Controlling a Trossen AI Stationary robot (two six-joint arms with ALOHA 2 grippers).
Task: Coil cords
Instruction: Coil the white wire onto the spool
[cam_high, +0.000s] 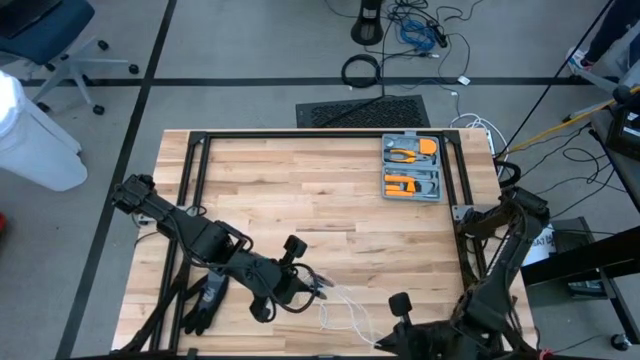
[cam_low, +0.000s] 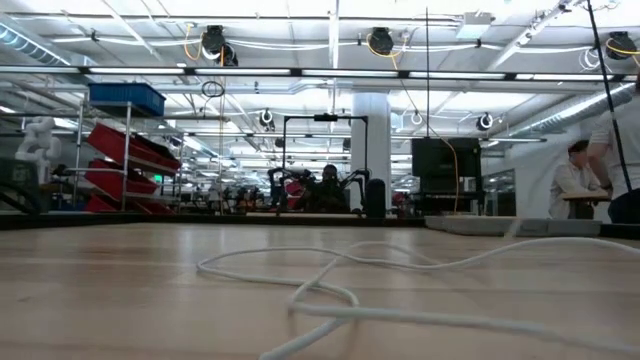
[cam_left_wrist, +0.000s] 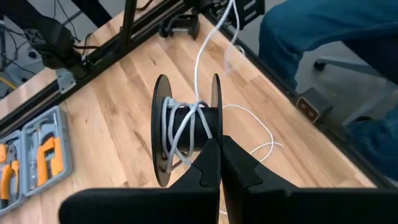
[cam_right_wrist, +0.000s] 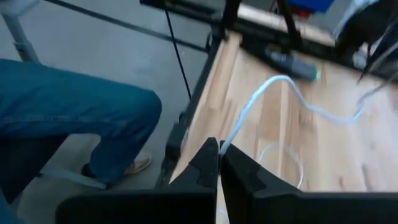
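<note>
The cord (cam_left_wrist: 186, 121) is partly wound on a black spool (cam_left_wrist: 163, 127) at the near table (cam_high: 300, 190) edge, its loose loops trailing toward the right gripper (cam_right_wrist: 219, 163). The left gripper (cam_left_wrist: 220, 163) is pressed shut at the spool; the right gripper pinches the cord. Beyond the spool, bare wood reaches a grey tool case (cam_high: 412, 168) at the far edge; a person's leg (cam_right_wrist: 68, 118) stands beside the near edge.

Both arms are matte black, built of boxy jointed segments with thin black cables running alongside. The left tool (cam_left_wrist: 220, 163) and right tool (cam_right_wrist: 219, 163) each end in two smooth, black, wedge-shaped fingers tapering to blunt tips.
</note>
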